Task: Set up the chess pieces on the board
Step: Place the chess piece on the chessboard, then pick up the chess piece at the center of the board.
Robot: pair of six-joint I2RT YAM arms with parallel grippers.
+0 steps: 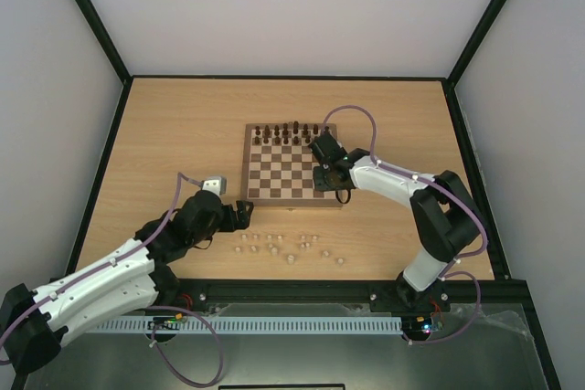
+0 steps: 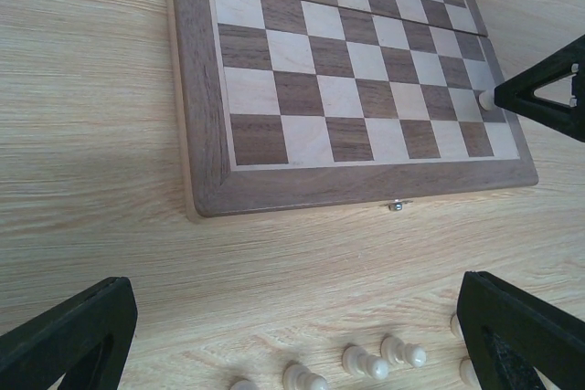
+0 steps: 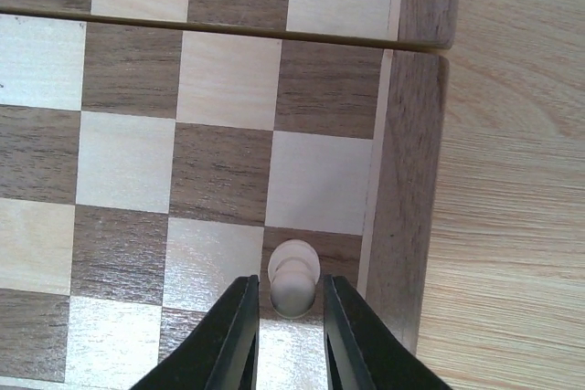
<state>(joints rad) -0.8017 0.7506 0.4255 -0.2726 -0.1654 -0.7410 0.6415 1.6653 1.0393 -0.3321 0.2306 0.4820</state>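
Observation:
The board [image 1: 274,171] lies mid-table, its brown border [image 3: 416,180] running down the right wrist view. A pale pawn [image 3: 294,279] stands upright on a dark square by the board's right edge, also seen in the left wrist view [image 2: 486,100]. My right gripper [image 3: 290,299] straddles that pawn, open, with a thin gap on each side. Several pale chess pieces [image 1: 274,246] stand upright on the table in front of the board [image 2: 347,89]. My left gripper [image 2: 297,289] hangs wide open above them [image 2: 366,363], holding nothing.
Dark brown pieces [image 1: 288,131] fill the board's far rows. A small metal clasp [image 2: 396,205] sits on the board's near edge. Black frame rails border the wooden table [image 1: 183,134].

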